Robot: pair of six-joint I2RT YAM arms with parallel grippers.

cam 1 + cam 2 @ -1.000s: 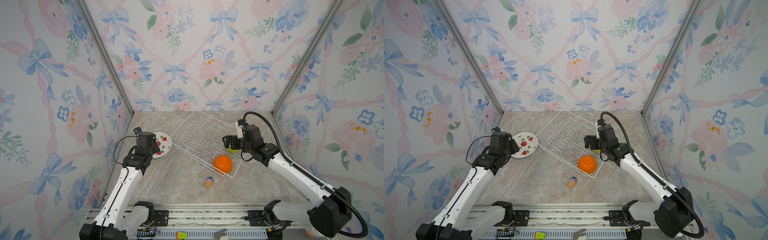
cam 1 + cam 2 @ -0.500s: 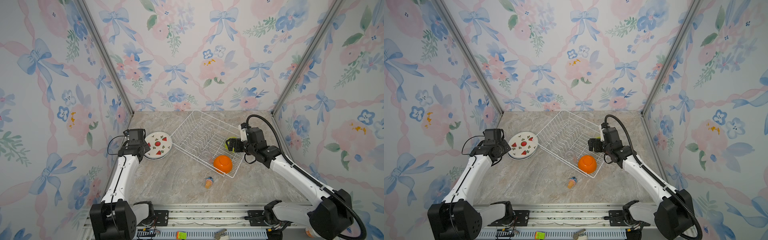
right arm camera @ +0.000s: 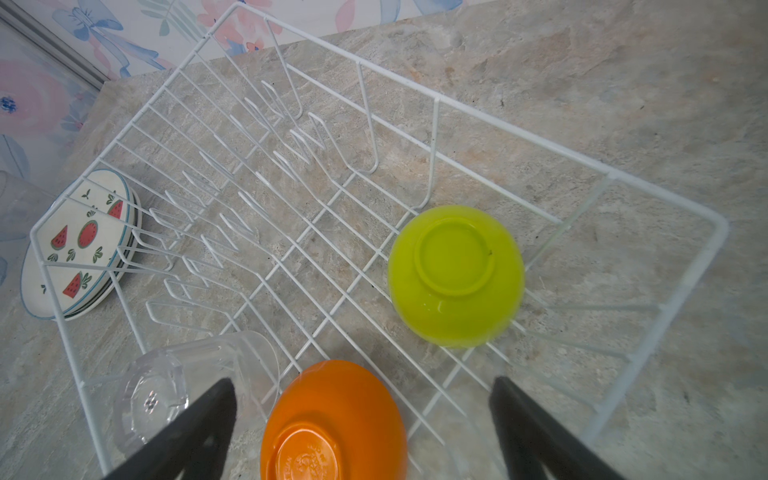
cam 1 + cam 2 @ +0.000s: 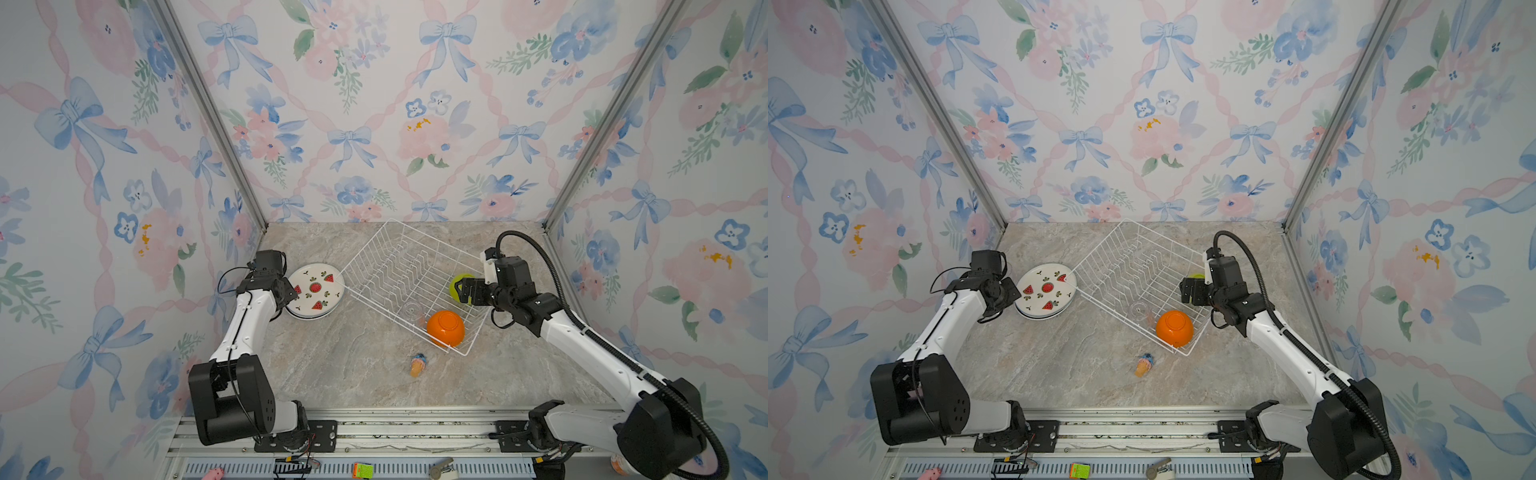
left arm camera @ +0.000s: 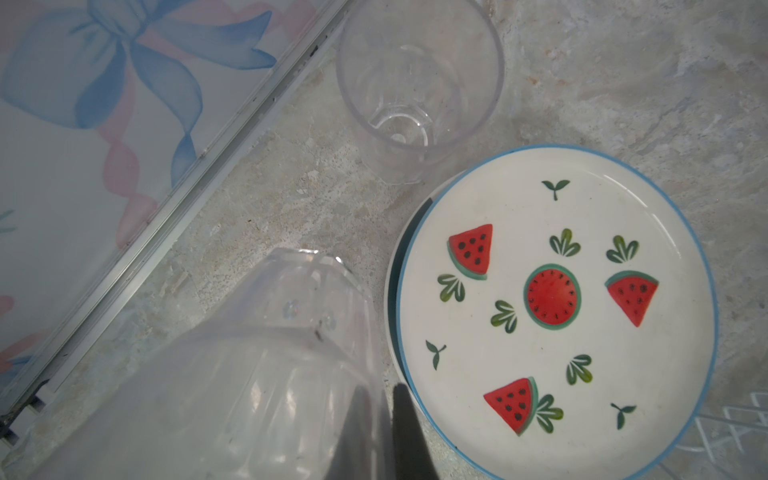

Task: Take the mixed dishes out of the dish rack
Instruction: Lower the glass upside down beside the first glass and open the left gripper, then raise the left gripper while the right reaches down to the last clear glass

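Left gripper [image 5: 380, 399] is pinched tight on a glass [image 5: 249, 374], another glass [image 5: 419, 83] stands just beside the stacked plates [image 4: 316, 291]. Rack [image 4: 401, 272] holds a third glass [image 4: 411, 309], orange bowl [image 4: 445, 328] and green bowl [image 4: 456, 285] — both bowls upside down. Right gripper [image 3: 361, 384] hangs wide open above them.

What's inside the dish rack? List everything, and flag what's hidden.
Inside the dish rack: a lime-green bowl and an orange bowl, both upside down, and a clear glass. Whatever may lie under the upturned bowls is covered.
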